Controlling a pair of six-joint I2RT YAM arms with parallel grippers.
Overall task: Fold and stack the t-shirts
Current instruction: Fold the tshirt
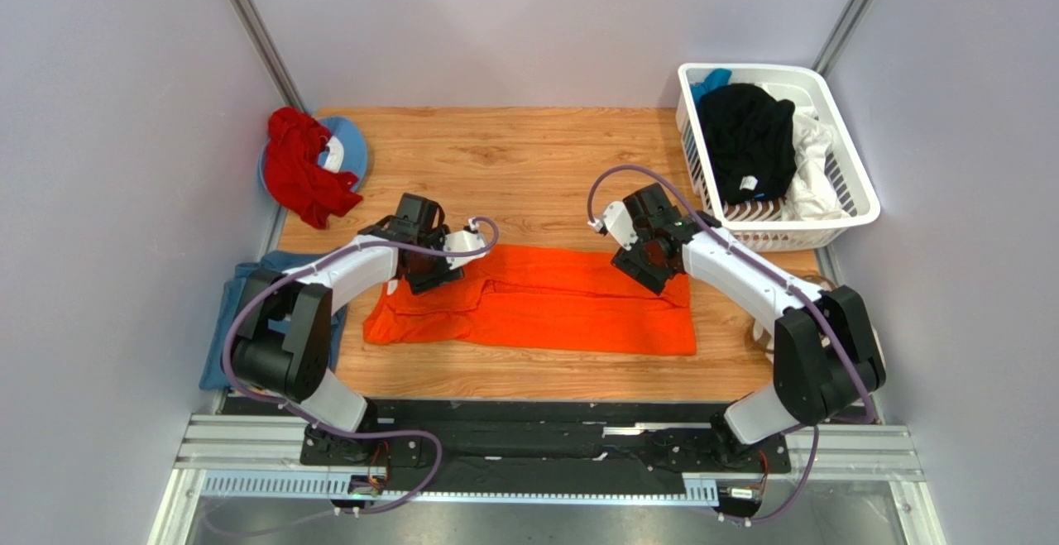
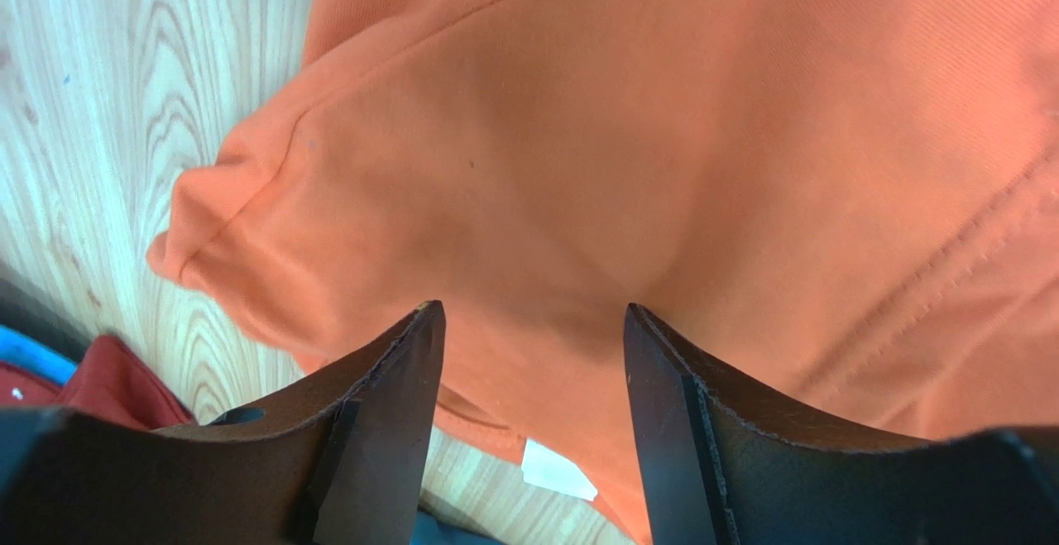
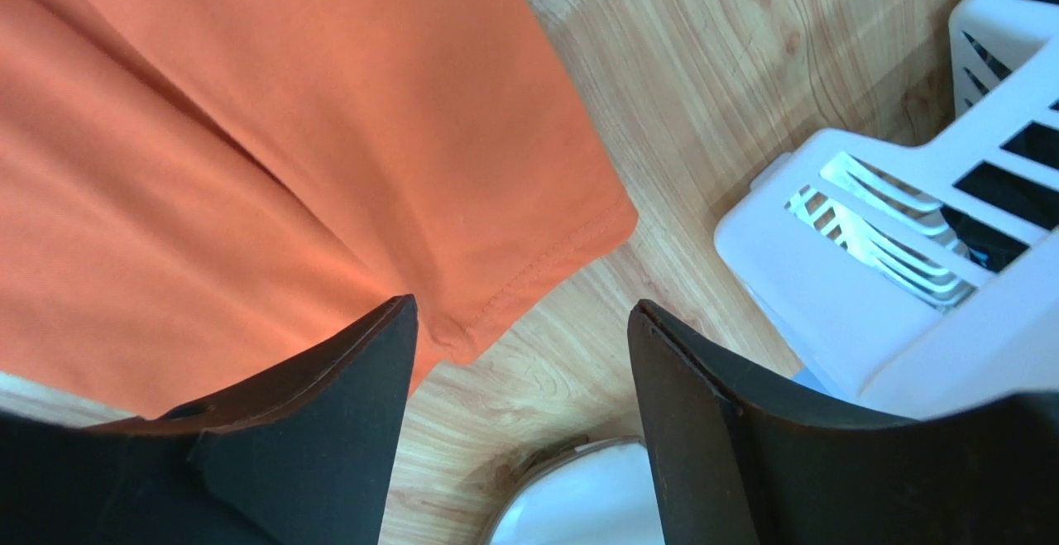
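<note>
The left gripper (image 2: 532, 312) and right gripper (image 3: 522, 309) hang open and empty over opposite ends of the orange t-shirt (image 1: 535, 303), spread on the desk (image 1: 522, 161) beneath them, apparently positioned for the next fold.

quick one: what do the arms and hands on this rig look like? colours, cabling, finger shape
The left arm and right arm both have white rounded links with chunky black joints. A lilac cable loops along the outside of each. The left hand and right hand are black, each with two wedge-shaped fingers tapering to a point. No markings visible.
</note>
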